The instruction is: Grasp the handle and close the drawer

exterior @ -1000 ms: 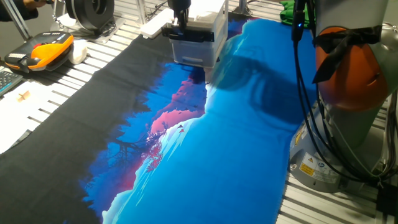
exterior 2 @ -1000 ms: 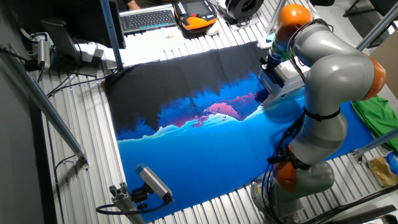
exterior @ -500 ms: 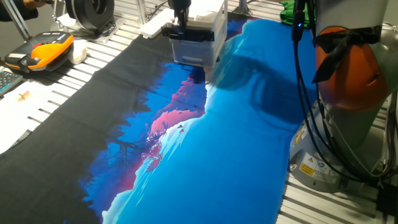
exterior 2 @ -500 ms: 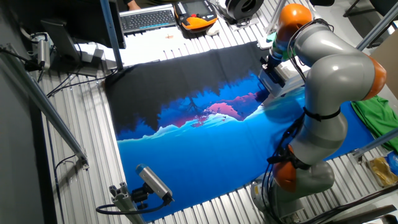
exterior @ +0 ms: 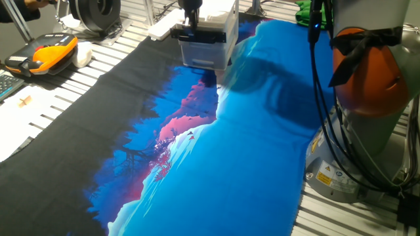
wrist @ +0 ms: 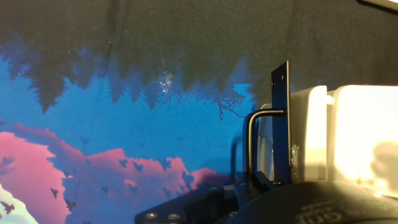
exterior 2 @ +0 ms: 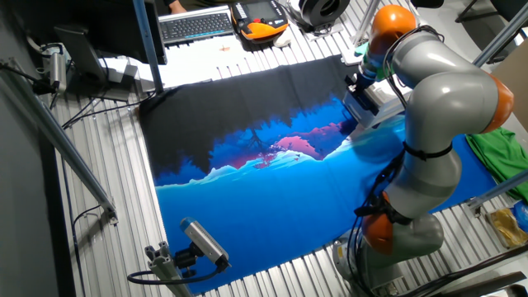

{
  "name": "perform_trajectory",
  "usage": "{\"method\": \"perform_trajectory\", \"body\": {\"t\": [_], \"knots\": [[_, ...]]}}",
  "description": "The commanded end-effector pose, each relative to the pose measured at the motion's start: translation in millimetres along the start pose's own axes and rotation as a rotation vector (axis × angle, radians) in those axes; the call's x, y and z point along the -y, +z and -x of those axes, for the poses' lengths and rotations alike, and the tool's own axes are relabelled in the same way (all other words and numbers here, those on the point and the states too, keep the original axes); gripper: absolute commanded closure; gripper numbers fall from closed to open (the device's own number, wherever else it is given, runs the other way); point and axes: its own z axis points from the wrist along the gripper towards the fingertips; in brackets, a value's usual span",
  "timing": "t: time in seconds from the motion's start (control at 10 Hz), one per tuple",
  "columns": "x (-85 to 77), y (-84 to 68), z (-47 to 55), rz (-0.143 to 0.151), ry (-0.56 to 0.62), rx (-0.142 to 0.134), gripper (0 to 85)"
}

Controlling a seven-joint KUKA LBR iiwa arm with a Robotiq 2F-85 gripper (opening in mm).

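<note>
At the far edge of the worktop, near its middle in one fixed view, the cabinet (exterior: 210,46) stands on the printed cloth (exterior: 197,144), with the drawer (exterior: 200,33) at its top and the handle (exterior: 199,38) running as a dark strip across the drawer's front. The gripper (exterior: 190,23) comes down from above onto that strip; whether its fingers have closed on the bar, or how wide they stand, cannot be told from any view. In the hand view the handle (wrist: 281,124) shows as a dark plate with a wire loop, seen edge-on against the white drawer (wrist: 348,134) at the right, with part of the gripper body dark along the bottom.

The drawer looks nearly shut, so the step in hand is probably the last of the push. It would go best with a straight, level push along the slide, toward the far edge, with no twist that could skew the light cabinet or drag it over the cloth.

The handle's long axis lies level, parallel to the far edge; the drawer front faces the near edge.
</note>
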Motion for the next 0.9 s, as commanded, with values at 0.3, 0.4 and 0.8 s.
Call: {"method": "perform_trajectory", "body": {"t": [0.3,0.4,0.8], "knots": [[1.2,0.5,0.0,0.000,-0.021,0.001,85.0],[2.5,-0.2,-0.2,0.003,-0.030,0.001,85.0],[4.1,4.3,0.4,0.002,-0.039,0.008,85.0]]}}
